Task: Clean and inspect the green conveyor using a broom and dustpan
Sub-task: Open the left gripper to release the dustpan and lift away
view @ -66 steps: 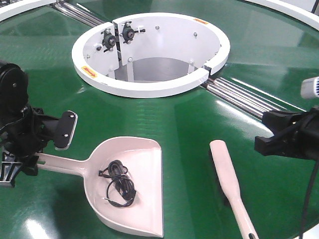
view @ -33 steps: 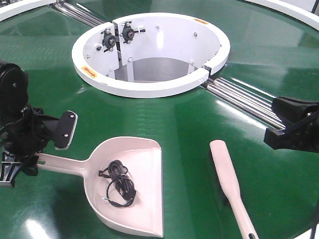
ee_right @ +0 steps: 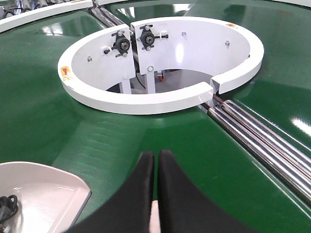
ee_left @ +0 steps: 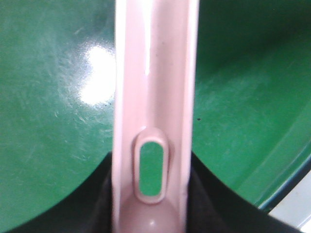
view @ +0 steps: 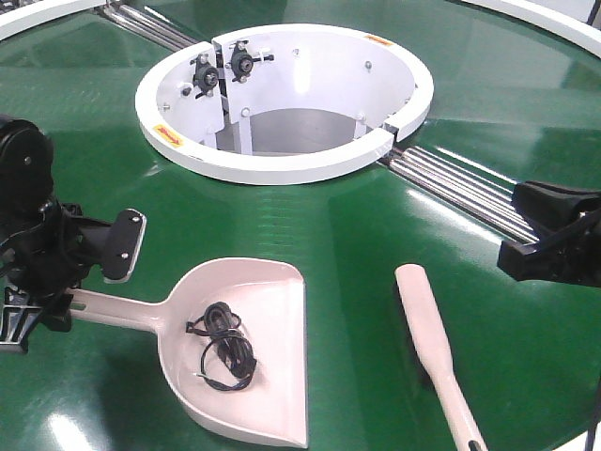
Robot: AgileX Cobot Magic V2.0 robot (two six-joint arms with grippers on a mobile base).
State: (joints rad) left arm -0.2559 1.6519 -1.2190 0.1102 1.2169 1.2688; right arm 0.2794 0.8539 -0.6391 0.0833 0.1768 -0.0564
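Note:
The pale-pink dustpan lies on the green conveyor at the front left, with a tangle of black cord in it. My left gripper is shut on the dustpan's straight handle; the left wrist view shows the slotted handle squeezed between my gripper's black fingers. The pale-pink broom lies flat on the belt at the front right, untouched. My right gripper hovers right of the broom head, shut and empty. The dustpan's corner shows at lower left.
The white central ring stands behind the tools, with bearing mounts and an open well inside. Steel roller seams run from the ring toward the right, under my right arm. The conveyor's white outer rim curves along the back.
A second ago my right gripper was slightly lower; it has risen and turned a little, then held still. The left gripper, dustpan and broom have not moved.

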